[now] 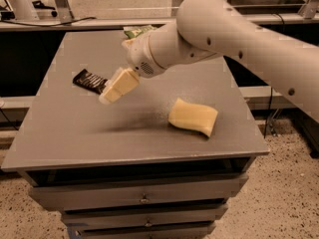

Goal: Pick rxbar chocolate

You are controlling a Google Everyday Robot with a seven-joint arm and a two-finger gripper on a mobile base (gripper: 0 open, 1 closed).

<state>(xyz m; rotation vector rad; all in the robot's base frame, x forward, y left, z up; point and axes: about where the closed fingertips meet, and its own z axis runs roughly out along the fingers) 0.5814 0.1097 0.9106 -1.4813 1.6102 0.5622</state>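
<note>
The rxbar chocolate (88,80) is a small flat black bar with white lettering, lying on the left part of the grey table (75,128). My gripper (110,94) hangs from the white arm above the table, just right of the bar, its tip close to the bar's right end. The pale yellow sponge (193,116) lies on the right part of the table. The green snack bag (135,31) is at the far edge, mostly hidden behind my arm.
The table is a cabinet with drawers (144,199) at its front. A dark shelf and a ledge run behind it. The speckled floor (279,198) shows to the right.
</note>
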